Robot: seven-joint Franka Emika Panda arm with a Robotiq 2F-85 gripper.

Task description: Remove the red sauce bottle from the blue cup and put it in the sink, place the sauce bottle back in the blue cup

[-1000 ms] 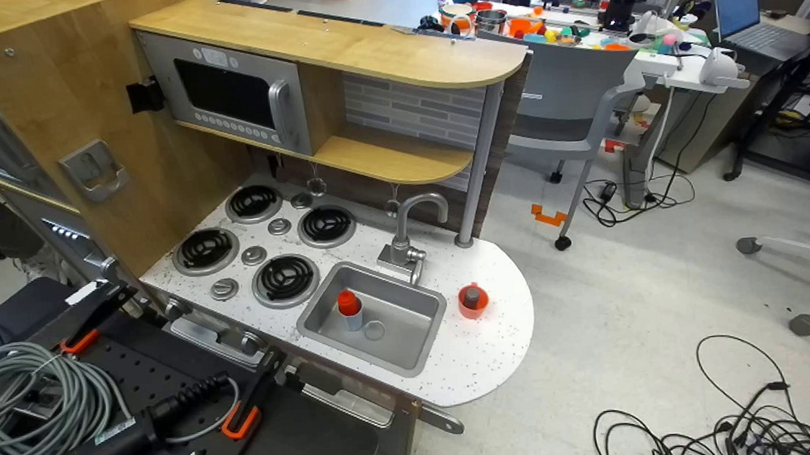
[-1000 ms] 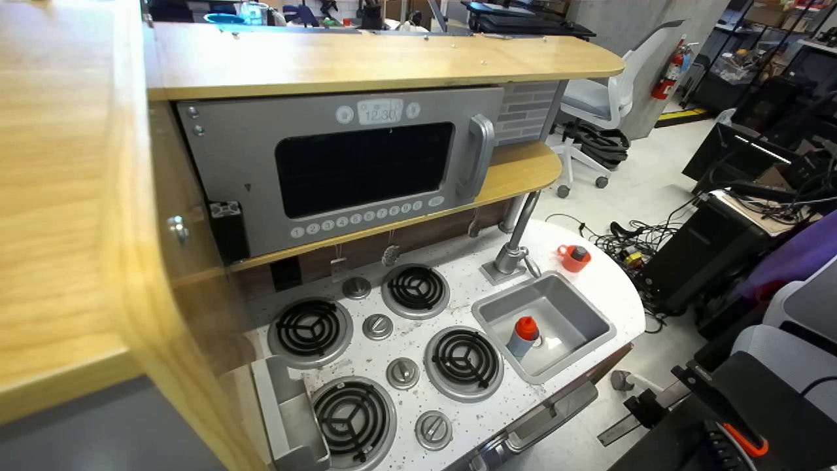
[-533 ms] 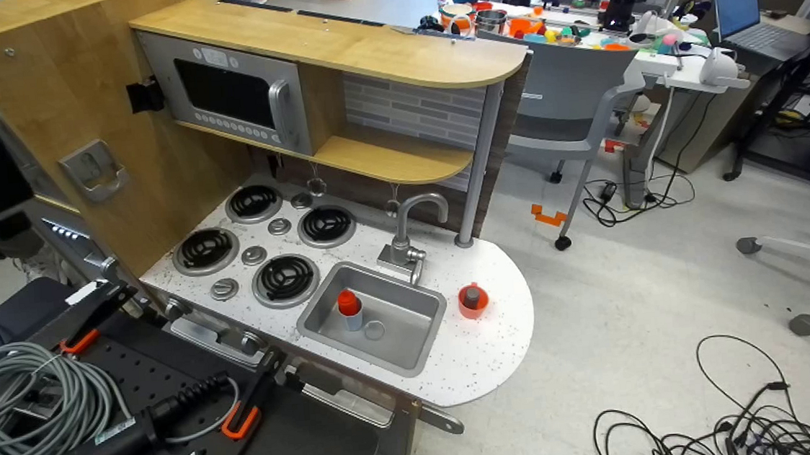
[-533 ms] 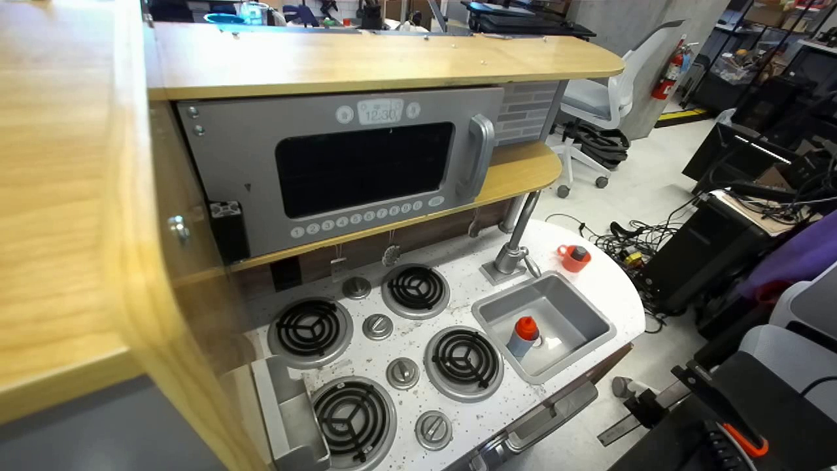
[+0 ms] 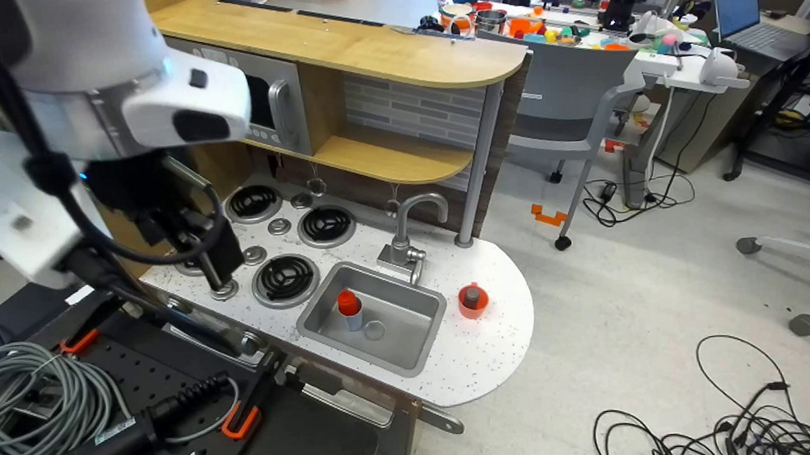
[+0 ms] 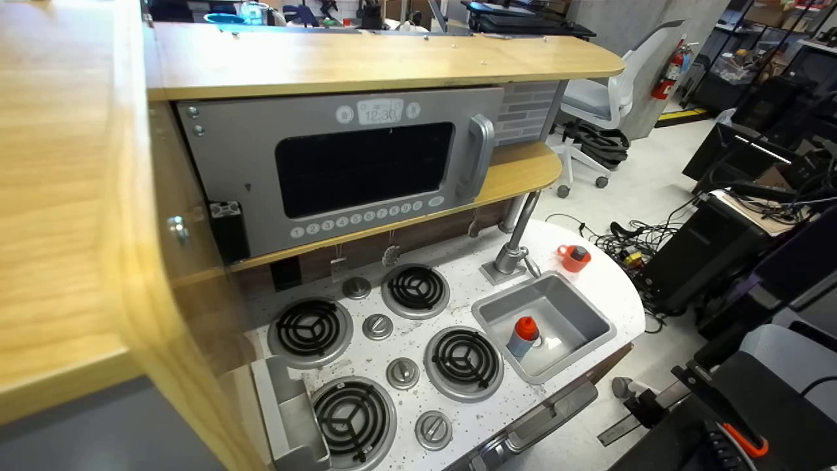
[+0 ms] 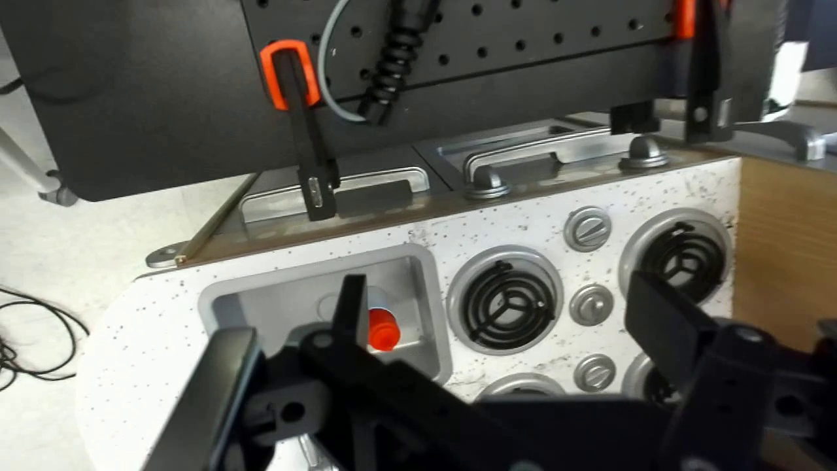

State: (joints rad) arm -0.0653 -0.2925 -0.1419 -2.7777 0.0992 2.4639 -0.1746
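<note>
The tiny red sauce bottle [image 5: 347, 301] stands in the light-blue cup [image 5: 353, 323], with its red top showing above the rim. The cup sits inside the grey sink [image 5: 406, 336], toward the burner side. An exterior view also shows the bottle [image 6: 526, 328], the cup [image 6: 518, 347] and the sink [image 6: 575, 324]. My gripper [image 5: 218, 265] is above the stove's front edge, left of the sink and apart from the cup. In the wrist view the gripper [image 7: 494, 288] is wide open and empty; one finger partly covers the bottle [image 7: 384, 331] and the cup [image 7: 376, 299].
A curved faucet [image 5: 404, 220] rises behind the sink. A red mug [image 5: 481, 307] with a dark thing in it stands on the rounded counter end. Several burners [image 5: 286, 280] lie beside the sink. A shelf [image 5: 399, 157] and toy microwave [image 6: 366, 170] overhang the back.
My arm and gripper have come into an exterior view from the left and moved right and down over the stove's front. The bottle, cup and mug have not moved.
</note>
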